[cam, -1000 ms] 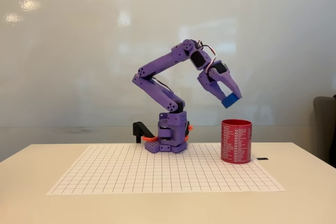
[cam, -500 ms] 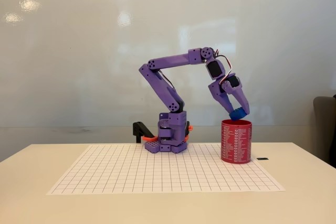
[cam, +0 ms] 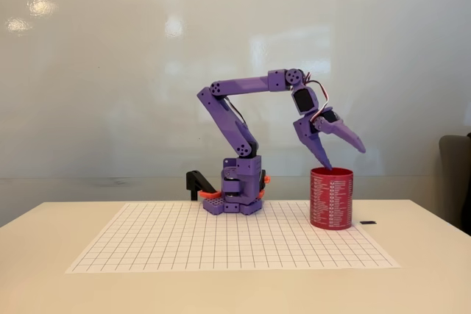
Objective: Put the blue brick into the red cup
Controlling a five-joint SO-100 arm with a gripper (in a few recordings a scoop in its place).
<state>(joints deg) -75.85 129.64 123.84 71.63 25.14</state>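
Note:
The red cup [cam: 331,198], printed with rows of white text, stands upright on the right side of the grid mat. My purple gripper [cam: 344,158] hangs just above its rim, open. One finger points down to the cup's mouth and the other is spread out to the right. Nothing shows between the fingers. The blue brick is out of view.
A white grid mat [cam: 221,237] covers the table in front of the arm's base [cam: 239,196]. A black and orange clamp [cam: 199,183] sits left of the base. A small black item [cam: 368,222] lies right of the cup. A dark chair [cam: 456,182] stands at the right edge.
The arm reached forward and lowered the gripper over the cup. The gripper opened, and the blue brick it held is no longer seen.

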